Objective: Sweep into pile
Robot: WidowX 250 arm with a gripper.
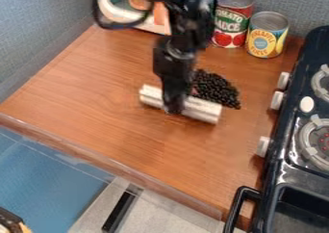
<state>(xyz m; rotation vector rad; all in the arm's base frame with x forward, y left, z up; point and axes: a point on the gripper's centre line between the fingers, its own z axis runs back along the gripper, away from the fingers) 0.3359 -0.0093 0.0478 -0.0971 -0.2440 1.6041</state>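
Observation:
My gripper [172,107] hangs down over the middle of the wooden counter, at the centre of a white bar-shaped sweeping tool [203,110]. The tool lies slantwise, its left end farther from the counter's front edge than its right end, and the gripper covers its middle part. Directly behind and to the right of it is a heap of small black beans [217,88], spreading from beside the arm toward the right. Part of the heap's left side is hidden by the arm.
Two cans, a red and green one [232,26] and a yellow and blue one [266,40], stand at the back. A black toy stove [289,150] with knobs borders the right side. Behind the arm is a white-rimmed object [116,14]. The counter's edge [116,165] runs along the front.

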